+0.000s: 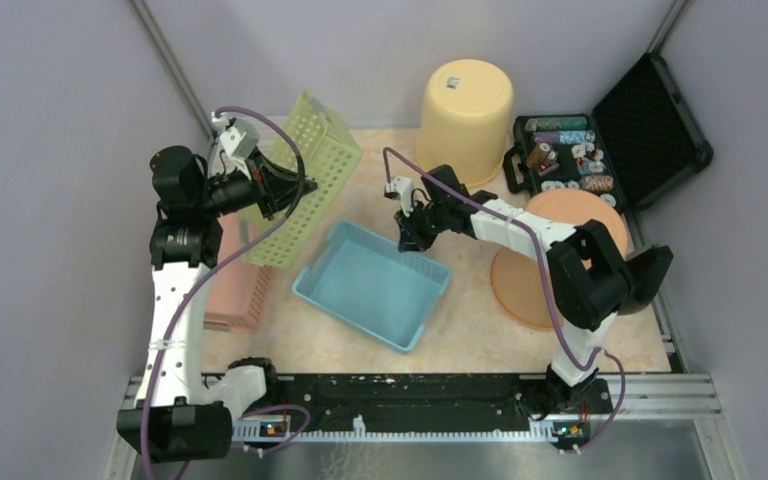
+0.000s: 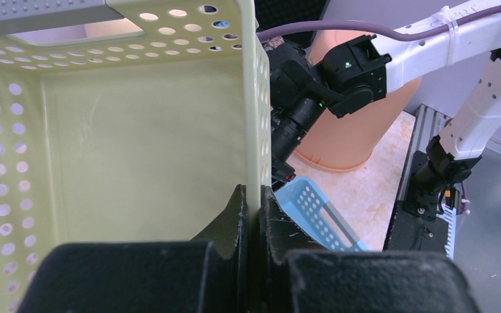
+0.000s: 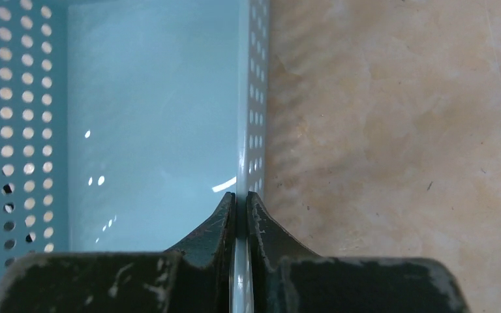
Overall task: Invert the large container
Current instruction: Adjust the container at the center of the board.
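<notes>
Light: fell bright and even from above, soft throughout.
Shadows: lay faint and short beside the blue basket (image 1: 370, 285), toward the table's (image 1: 480, 330) near edge.
Glare: showed as small white glints on the basket floor, right wrist view.
Focus: was crisp overhead; blurred on the left gripper (image 2: 253, 203) body close to its lens.

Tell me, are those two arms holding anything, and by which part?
Yes, both. The left tool pinches the tilted yellow-green basket by the edge of one perforated wall. The right tool pinches the blue basket by the rim of one wall.
</notes>
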